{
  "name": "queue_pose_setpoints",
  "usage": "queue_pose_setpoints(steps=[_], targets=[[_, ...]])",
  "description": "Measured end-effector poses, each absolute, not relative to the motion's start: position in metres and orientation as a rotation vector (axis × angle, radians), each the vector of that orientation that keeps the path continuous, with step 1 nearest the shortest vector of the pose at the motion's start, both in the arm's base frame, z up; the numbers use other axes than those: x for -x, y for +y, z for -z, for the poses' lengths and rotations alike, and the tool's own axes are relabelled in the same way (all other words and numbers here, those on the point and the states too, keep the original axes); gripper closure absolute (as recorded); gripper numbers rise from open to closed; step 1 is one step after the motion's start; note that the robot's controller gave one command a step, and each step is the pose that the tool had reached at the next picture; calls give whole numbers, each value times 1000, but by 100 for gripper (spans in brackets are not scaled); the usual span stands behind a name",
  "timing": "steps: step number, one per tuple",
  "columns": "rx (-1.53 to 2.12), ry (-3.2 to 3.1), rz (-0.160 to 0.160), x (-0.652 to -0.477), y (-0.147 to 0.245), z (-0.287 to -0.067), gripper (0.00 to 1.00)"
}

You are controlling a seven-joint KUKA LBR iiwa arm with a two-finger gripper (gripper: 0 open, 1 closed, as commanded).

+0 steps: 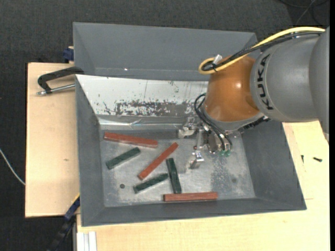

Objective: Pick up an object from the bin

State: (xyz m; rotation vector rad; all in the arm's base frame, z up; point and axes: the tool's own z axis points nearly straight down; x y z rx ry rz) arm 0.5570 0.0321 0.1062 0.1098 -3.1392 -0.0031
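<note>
Three red sticks (pixel 158 160) and three green sticks (pixel 173 175) in bin (pixel 87 140); pincer (pixel 198 160) just beside, grip impossible to tell; "KUKA" on arm (pixel 293 82).

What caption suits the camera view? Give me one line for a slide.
Gripper low in the grey bin, beside a green stick and a red stick, other sticks scattered nearby.

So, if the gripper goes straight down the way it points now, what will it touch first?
Probably the bare bin floor. The gripper hangs just right of a dark green bar and the upper end of a red-brown bar; depth is unclear, so it might graze the green one.
</note>
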Motion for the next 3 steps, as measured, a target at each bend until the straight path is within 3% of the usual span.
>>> queue_pose_setpoints(steps=[1, 2, 3], targets=[[-289, -3130, 3, -546, 24, -101, 0], [-298, -3123, 0, -583, 90, -78, 100], [-299, -3124, 0, -583, 90, -78, 100]])
